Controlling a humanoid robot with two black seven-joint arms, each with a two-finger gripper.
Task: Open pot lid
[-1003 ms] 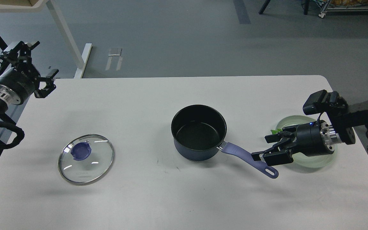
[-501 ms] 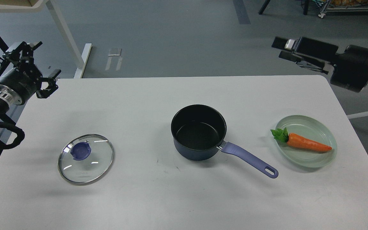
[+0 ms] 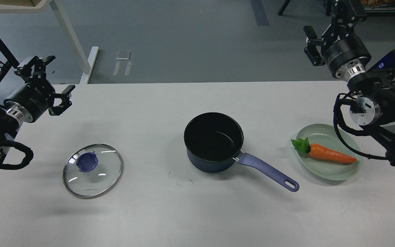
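Carrot (image 3: 331, 154) on plate (image 3: 334, 173) right of pot (image 3: 213, 142); lid (image 3: 92, 170) on table, well clear of left gripper (image 3: 51, 84), jaws spread; right gripper (image 3: 324, 31) jaws spread.

Saucepan (image 3: 213, 142): dark blue outside, black inside, uncovered and empty, standing upright near the middle of the white worktop (image 3: 183, 212). Its lilac handle (image 3: 267, 171) reaches toward the front right and ends in a hanging loop.

Glass lid (image 3: 92, 170): round, clear, with a metal rim and a blue-purple knob (image 3: 87, 162) facing up. It lies flat on the worktop, well apart from the saucepan, to the left and slightly nearer the front edge.
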